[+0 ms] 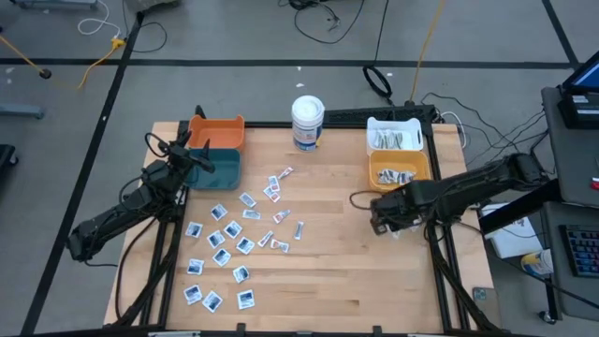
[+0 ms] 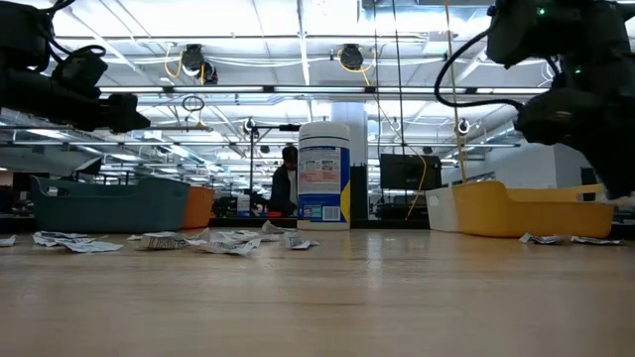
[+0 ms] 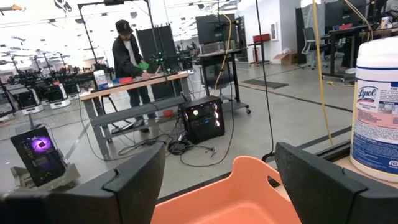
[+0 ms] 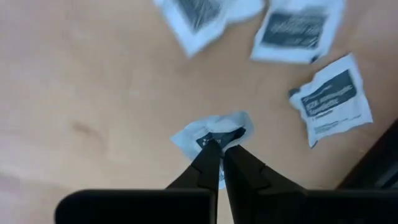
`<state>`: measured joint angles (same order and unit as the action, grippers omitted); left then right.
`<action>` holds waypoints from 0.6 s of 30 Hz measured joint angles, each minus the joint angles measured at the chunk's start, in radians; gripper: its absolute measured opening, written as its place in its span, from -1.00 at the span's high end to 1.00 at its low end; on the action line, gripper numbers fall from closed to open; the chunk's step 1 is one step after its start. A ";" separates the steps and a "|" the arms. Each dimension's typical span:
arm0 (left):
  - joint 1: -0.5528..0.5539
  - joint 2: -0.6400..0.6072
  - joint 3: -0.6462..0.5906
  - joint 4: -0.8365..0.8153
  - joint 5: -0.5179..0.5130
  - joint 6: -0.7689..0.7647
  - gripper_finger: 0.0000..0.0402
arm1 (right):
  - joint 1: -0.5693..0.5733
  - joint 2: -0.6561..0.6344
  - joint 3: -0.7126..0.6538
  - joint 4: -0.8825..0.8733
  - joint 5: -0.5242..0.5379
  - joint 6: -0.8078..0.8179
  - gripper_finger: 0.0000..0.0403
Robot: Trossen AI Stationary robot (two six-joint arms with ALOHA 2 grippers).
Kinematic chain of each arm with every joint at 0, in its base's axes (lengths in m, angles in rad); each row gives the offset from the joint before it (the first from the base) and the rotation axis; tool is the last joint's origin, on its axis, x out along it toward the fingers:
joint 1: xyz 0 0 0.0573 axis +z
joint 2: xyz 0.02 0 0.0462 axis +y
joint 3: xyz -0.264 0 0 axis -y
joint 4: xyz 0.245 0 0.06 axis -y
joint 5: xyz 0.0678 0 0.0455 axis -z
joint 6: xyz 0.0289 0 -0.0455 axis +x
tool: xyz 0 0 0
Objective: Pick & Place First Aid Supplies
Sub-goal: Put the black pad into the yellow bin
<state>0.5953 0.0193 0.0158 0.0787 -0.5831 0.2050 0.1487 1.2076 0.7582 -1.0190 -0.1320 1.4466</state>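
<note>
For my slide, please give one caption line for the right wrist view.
Right gripper, shut, pinches a crumpled sachet on the wooden table.

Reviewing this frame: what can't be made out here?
- High view: right claw partly hides the sachet it pinches; only its wrist view shows it clearly.
- Right wrist view: packet print blurred, unreadable.
- Low view: yellow bin wall hides its contents.
- Left wrist view: tub cut off by edge.

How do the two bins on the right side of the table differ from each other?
The white bin sits at the table's far edge; the yellow bin sits just in front of it, nearer the right gripper. The white bin holds pale grey wrapped strips, and the yellow bin holds a smaller heap of similar pieces. In the overhead view the white one looks slightly smaller. Both are open-topped rectangular bins, side by side and touching.
</note>
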 joint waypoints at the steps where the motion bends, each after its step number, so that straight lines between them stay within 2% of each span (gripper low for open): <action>1: 0.000 0.000 0.000 0.000 0.000 0.000 -0.53 | -0.006 -0.010 0.000 -0.001 0.011 0.036 0.98; 4: 0.000 0.000 0.000 0.000 0.000 0.000 -0.53 | -0.019 -0.026 0.000 -0.006 0.031 0.128 0.98; 7: 0.000 0.000 0.000 0.000 0.000 0.000 -0.53 | -0.068 -0.033 0.000 -0.013 0.031 0.138 0.98; 18: 0.000 0.000 0.000 0.000 0.000 0.000 -0.53 | -0.418 -0.055 0.017 -0.062 0.033 -0.076 0.98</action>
<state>0.5953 0.0193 0.0158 0.0784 -0.5831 0.2050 -0.2696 1.1525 0.7748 -1.0806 -0.0985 1.3708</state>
